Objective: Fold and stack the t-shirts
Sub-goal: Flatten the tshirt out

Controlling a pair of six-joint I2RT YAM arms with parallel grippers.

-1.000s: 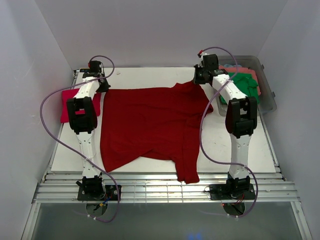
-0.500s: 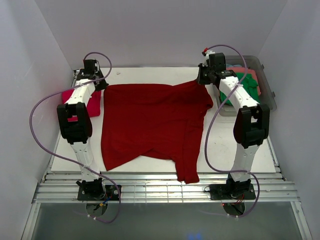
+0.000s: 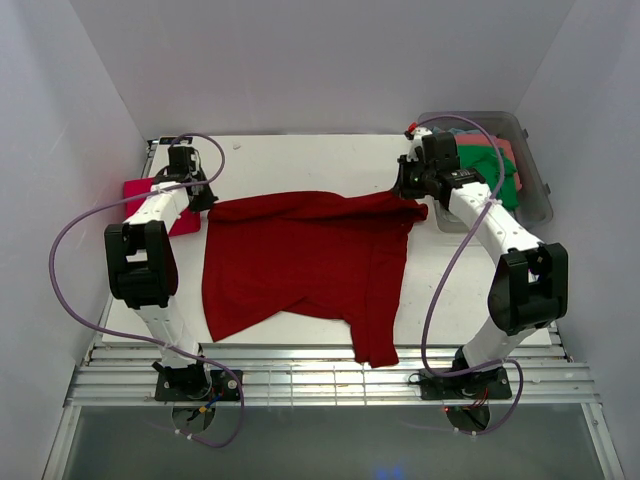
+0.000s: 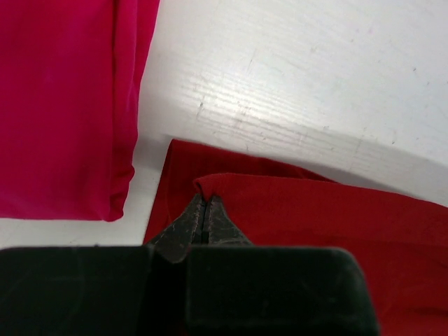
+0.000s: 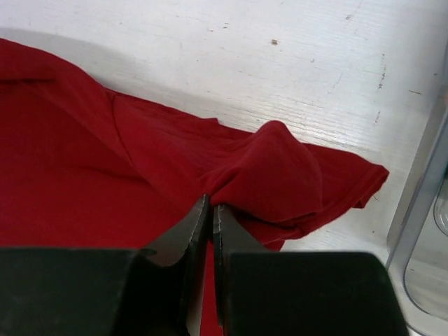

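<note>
My left gripper (image 4: 203, 204) is pinched tight on one upper corner of the dark red t-shirt (image 3: 300, 265). In the left wrist view the two fingers meet with a raised fold of cloth caught at their tips. My right gripper (image 5: 211, 203) is clamped on the same shirt's other upper corner, where the cloth bunches into a hump just above the tips. A sleeve end lies to the right of that hump on the white table (image 3: 300, 155). In the top view the shirt is spread across the middle of the frame, its upper edge doubled over between my two grippers. One sleeve reaches down to the table's near edge at bottom centre. A folded pinkish-red t-shirt (image 4: 63, 105) lies at the left of the frame — just beside the dark one, with a strip of bare table between them in the left wrist view. At upper right the clear tub (image 3: 541, 190) holds a green t-shirt (image 3: 492, 168) and a coral t-shirt (image 3: 482, 142).
</note>
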